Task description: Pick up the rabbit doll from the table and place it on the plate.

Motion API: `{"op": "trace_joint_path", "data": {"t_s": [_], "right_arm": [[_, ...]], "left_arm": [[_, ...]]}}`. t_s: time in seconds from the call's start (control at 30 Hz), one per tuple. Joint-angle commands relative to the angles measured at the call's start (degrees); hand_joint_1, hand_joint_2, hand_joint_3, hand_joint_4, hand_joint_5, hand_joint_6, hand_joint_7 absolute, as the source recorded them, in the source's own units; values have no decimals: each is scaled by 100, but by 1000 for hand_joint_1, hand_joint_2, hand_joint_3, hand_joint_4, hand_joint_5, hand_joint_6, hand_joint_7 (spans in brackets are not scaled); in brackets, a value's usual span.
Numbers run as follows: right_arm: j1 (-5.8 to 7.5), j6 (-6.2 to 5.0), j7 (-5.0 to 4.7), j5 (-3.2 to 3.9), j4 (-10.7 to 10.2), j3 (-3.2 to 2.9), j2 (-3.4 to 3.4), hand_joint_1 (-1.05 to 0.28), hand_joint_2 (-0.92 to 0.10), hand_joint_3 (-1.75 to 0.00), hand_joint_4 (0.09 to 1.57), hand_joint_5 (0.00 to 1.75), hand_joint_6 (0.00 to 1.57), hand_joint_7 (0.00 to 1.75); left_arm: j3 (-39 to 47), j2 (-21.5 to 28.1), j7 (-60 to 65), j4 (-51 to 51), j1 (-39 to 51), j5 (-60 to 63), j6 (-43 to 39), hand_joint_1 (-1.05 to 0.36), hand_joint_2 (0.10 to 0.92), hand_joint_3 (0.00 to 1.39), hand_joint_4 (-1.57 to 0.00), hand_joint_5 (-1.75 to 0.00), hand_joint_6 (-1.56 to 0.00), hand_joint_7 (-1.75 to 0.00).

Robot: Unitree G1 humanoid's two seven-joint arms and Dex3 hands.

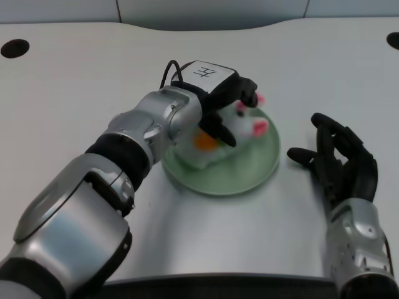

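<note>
From the head view, the white table is stretching wide and bare to the left and beyond the plate, with its near edge running dark along the bottom and its far edge curving across the top. A dark round hole is sitting near the far left corner. The green plate is lying in the middle, with open table all round its rim. The rabbit doll, white with pink ears and an orange patch, is lying on the plate, towards its far left side. The left hand is reaching in from the lower left, its silver forearm slanting up over the plate's left rim, and its black fingers are curling down over the doll, half open.
</note>
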Motion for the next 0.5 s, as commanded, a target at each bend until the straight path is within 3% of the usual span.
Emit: {"op": "trace_joint_path", "data": {"t_s": [0.03, 0.2, 0.3, 0.37, 0.5], "right_arm": [[2, 17, 25, 12, 57, 22, -6, -299, -921, -284, 730, 1000, 706, 430], [-19, 98, 22, 51, 40, 0, -11, -302, -921, -298, 744, 1014, 708, 427], [-37, 40, 21, 44, 89, -5, -17, -301, -921, -287, 750, 1013, 713, 427], [-49, -38, 79, 59, 139, -17, -24, -289, -921, -292, 746, 1016, 718, 429], [-86, -4, 66, 52, 172, -19, -37, -299, -921, -288, 736, 1014, 722, 431]], "left_arm": [[-110, 51, -152, -127, -112, 88, 29, -958, 912, 30, -123, -177, -285, -1], [0, 186, -376, -474, -75, -45, -64, -1037, 921, 105, -2, -119, -139, -3], [212, 414, -608, -997, 52, -272, -171, -1015, 921, 121, 1, -120, -125, 0], [442, 613, -712, -1451, 236, -490, -224, -990, 921, 127, 1, -229, -141, -14], [1014, 1151, -1058, -2385, 831, -1033, -231, -931, 921, 146, 1, -357, -155, -33]]}}
